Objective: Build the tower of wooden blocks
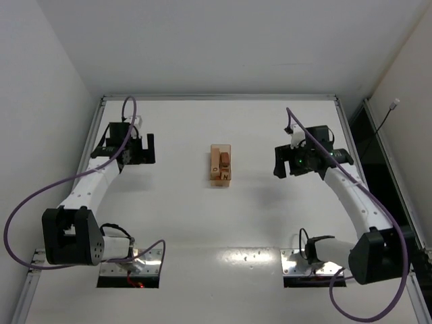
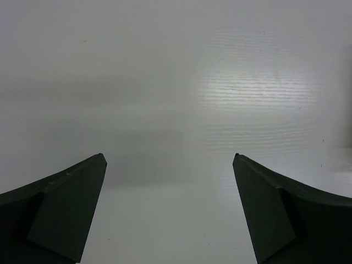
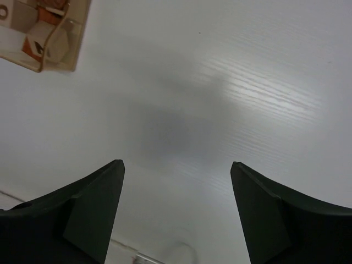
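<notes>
The small tan and reddish-brown wood blocks [image 1: 221,164] lie packed together inside a translucent tan open tray [image 1: 211,162], which sits near the middle of the white worktop [image 1: 223,229]. At least one cube there shows a dark letter on its top face.

The left end effector [image 1: 147,150] hovers at about 9 o'clock from the tray, well apart from it. In its wrist view its dark fingers [image 2: 66,203] are spread wide around bare worktop, gripping nothing.

The right end effector [image 1: 278,162] is at about 3 o'clock from the tray, also apart from it. Its fingers [image 3: 82,214] stand open and empty. In that wrist view a corner of the tray [image 3: 77,33] shows at 10 o'clock, with a tan lettered cube [image 3: 38,38] and a reddish-brown piece [image 3: 52,6] inside
</notes>
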### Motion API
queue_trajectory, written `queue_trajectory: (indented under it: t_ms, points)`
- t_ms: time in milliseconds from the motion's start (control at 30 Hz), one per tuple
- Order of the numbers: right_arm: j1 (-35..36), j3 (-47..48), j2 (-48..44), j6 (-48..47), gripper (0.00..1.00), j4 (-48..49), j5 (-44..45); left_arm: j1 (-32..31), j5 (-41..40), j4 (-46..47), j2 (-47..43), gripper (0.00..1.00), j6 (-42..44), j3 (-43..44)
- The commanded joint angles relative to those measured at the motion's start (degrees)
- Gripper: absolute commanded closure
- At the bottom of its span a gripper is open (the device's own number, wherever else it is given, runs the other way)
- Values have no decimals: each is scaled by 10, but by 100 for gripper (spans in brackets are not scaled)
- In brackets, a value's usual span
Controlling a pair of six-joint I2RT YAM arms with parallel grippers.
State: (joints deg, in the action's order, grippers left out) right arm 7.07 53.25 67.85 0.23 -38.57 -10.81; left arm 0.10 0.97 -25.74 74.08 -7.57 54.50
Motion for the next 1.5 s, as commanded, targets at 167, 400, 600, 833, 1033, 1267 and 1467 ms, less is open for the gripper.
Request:
queue_trajectory:
  t_ms: [167, 400, 600, 833, 1033, 1267, 1467]
  points:
    - [68, 75, 113, 220, 36, 87, -37, 6, -14, -23, -3, 0, 4, 32]
    - [149, 159, 232, 215, 42, 104, 1, 17, -19, -23, -8, 0, 4, 27]
    - [182, 219, 304, 215, 56, 99, 11, 28, -14, -23, -8, 0, 4, 27]
    - [205, 247, 366, 202, 65, 99, 11, 45, -9, -23, 4, 0, 4, 38]
    - [229, 252, 388, 197, 65, 99, 17, 68, 7, -23, 14, 0, 4, 32]
    - [234, 252, 415, 202, 65, 99, 44, 91, 24, -18, 26, 0, 4, 32]
    - [234, 269, 443, 213, 65, 94, 44, 103, 29, -18, 26, 0, -2, 32]
